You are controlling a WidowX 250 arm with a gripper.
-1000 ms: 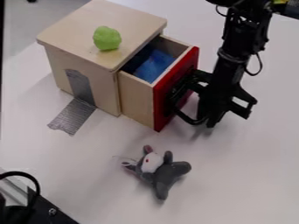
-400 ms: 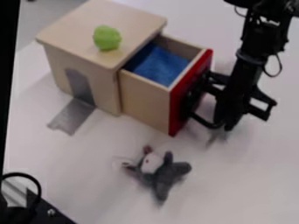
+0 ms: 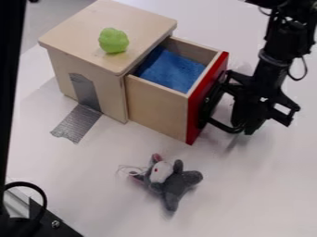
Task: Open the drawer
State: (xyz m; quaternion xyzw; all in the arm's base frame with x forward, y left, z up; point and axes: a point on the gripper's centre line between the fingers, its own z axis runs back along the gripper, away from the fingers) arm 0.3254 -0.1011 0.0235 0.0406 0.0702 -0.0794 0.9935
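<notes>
Beside the drawer's red front (image 3: 206, 99), the black gripper (image 3: 243, 121) hangs low over the table at the right, its near side up against that front. The drawer (image 3: 158, 105) stands well out of the wooden box (image 3: 93, 60), and blue material (image 3: 170, 70) shows inside it. Part of the red front and whatever handle it has are hidden behind the black parts of the gripper.
A green lump (image 3: 113, 40) sits on the box top. Grey tape (image 3: 78, 123) runs from the box side onto the white table (image 3: 105, 185). A grey plush mouse (image 3: 176, 186) lies in front of the drawer. Black hardware (image 3: 46, 222) stands at the lower left.
The gripper has moved right, away from the box, and the drawer has slid farther out with it, baring more of the blue inside. Box, green lump and plush mouse have stayed in place.
</notes>
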